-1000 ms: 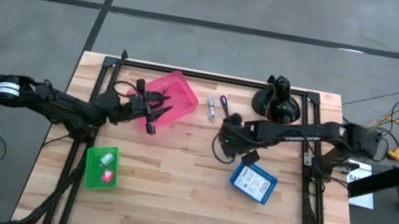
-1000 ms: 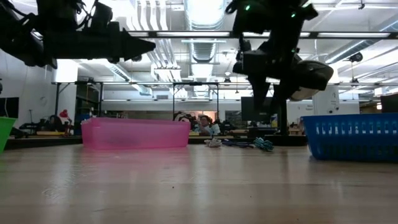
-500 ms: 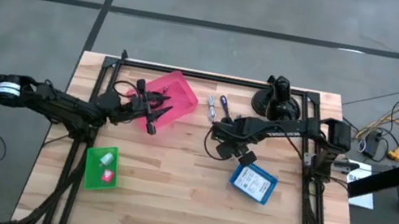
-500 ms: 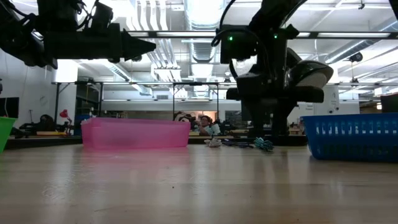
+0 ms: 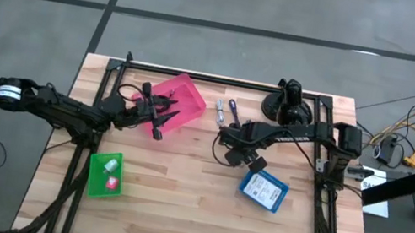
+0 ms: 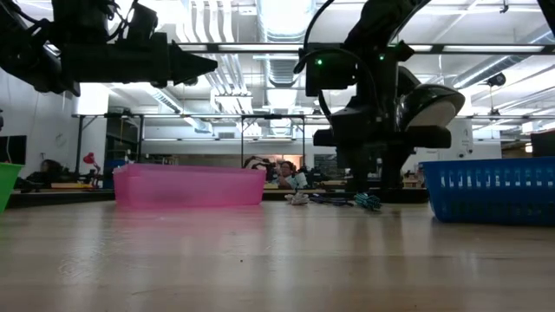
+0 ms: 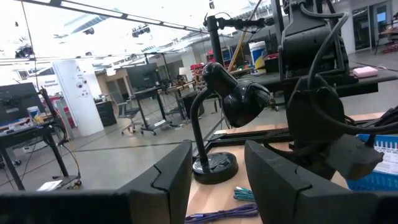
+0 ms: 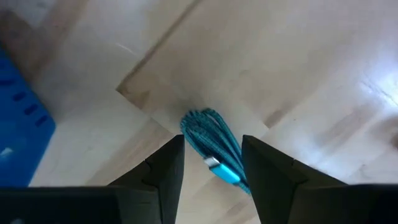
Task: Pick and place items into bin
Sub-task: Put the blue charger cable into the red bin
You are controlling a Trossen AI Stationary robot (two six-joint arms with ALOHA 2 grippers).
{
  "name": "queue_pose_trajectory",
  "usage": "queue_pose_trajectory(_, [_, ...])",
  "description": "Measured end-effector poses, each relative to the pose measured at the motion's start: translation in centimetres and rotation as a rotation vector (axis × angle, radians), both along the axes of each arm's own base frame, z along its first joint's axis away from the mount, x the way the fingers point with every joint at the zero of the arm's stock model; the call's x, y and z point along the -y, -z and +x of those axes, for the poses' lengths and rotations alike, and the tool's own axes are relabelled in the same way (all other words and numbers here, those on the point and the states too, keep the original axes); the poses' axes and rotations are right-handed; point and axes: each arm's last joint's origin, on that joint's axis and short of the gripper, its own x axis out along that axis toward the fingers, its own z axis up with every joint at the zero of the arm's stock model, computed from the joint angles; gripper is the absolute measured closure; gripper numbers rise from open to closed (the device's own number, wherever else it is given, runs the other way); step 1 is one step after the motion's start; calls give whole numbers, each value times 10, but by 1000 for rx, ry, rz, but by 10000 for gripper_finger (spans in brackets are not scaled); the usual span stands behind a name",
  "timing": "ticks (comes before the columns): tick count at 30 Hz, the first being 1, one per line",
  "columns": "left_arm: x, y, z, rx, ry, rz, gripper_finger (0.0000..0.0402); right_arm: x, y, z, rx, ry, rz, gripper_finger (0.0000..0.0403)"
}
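Calls for little more than a straight drop of the right gripper (image 5: 231,138), poised low near the table's middle with fingers part open and nothing between them. Directly beneath, framed in the gap in the right wrist view: the teal cable (image 8: 214,149), a braided bundle flat on the bare wood, free of its neighbours there. Runs lengthwise along the gap at a slight slant, looped end away from the wrist, silver plug end toward it, so closing across the narrow side looks workable as judged from here. Sits just beside the bundled white and purple cables near the far edge, with the black desk lamp (image 5: 286,105) a little beyond. Nearest by far to the right arm. Over on the left, the left gripper (image 5: 158,115) above the near edge of the pink bin (image 5: 190,95), fingers likewise apart and empty. For a drop-off, the blue bin (image 5: 263,188) closest, just toward the table's near edge from the right gripper; the green bin (image 5: 105,174) well apart at the left. No brand, label or lettering legible anywhere; a pale patch inside the blue bin too small to read.
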Motion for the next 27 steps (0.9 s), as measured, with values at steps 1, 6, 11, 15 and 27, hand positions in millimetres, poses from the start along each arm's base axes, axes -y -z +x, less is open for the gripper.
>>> queue_pose_trajectory(1, [0, 0, 0, 0, 0, 0, 269, 0, 0, 0, 0, -18, 13, 255])
queue_pose_trajectory(6, [0, 0, 0, 0, 0, 0, 269, 4, 1, 1, 11, -34, 64, 255])
queue_pose_trajectory(11, [0, 0, 0, 0, 1, 0, 269, 11, 12, 3, -7, -20, 79, 259])
queue_pose_trajectory(15, [0, 0, 0, 0, 1, 0, 269, 13, 21, 4, -44, -14, 83, 265])
queue_pose_trajectory(27, [0, 0, 0, 0, 1, 0, 269, 14, 15, 2, -29, 1, 52, 311])
